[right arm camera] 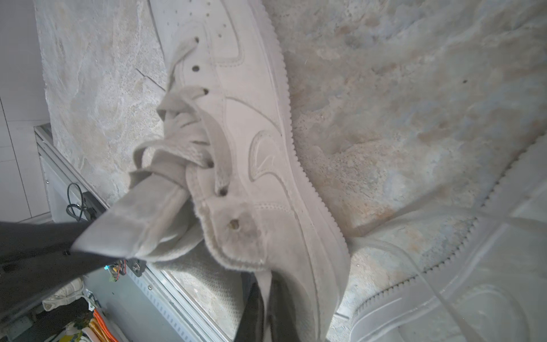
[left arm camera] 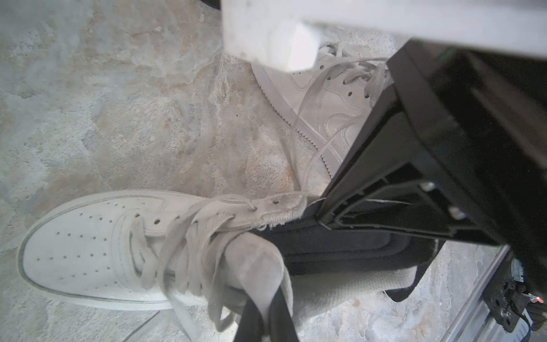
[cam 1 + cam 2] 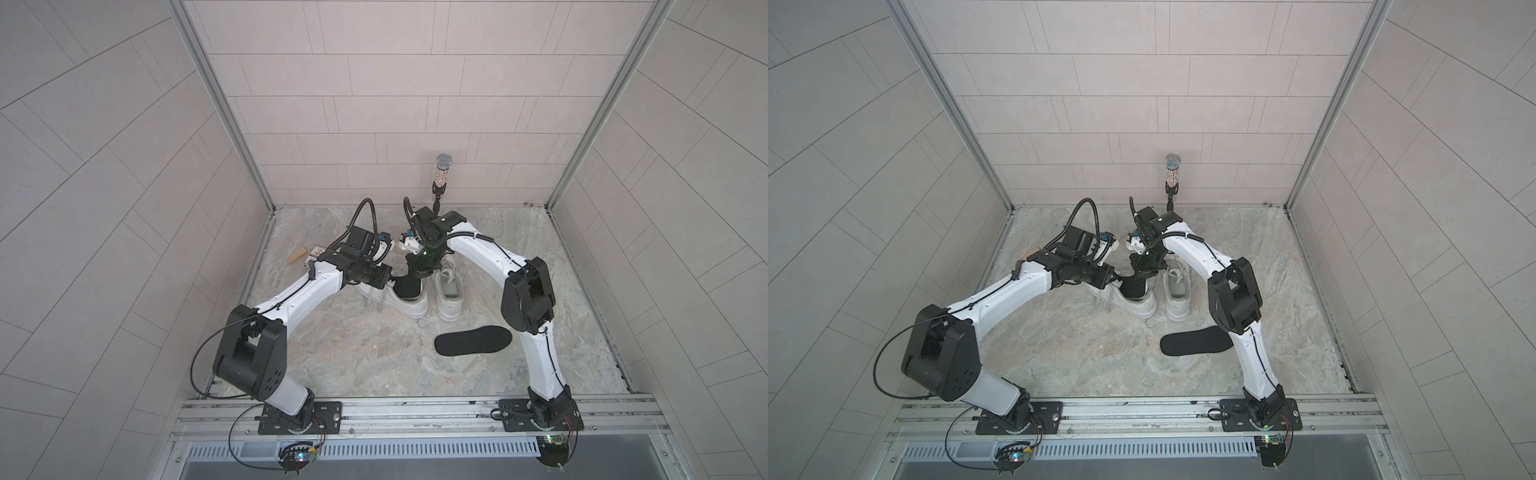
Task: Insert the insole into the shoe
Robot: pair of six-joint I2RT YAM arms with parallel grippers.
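Observation:
A white sneaker, the shoe [image 3: 409, 306] [image 3: 1140, 306], lies on the stone floor between my two arms. A black insole [image 3: 409, 286] [image 2: 340, 245] sits partly inside it, its heel end sticking up out of the opening. My left gripper [image 2: 265, 302] [image 3: 394, 278] is shut on the shoe's tongue [image 2: 254, 266], pulling it up and forward. My right gripper [image 1: 266, 290] [image 3: 417, 272] is shut on the side wall of the shoe's collar [image 1: 236, 237]. The toe end of the insole is hidden inside the shoe.
A second white sneaker [image 3: 449, 295] stands right of the held one, their laces trailing. Another black insole [image 3: 473, 340] lies flat on the floor nearer the front. A microphone [image 3: 442, 170] stands at the back wall; a wooden block [image 3: 297, 254] and small box [image 3: 316, 252] lie back left.

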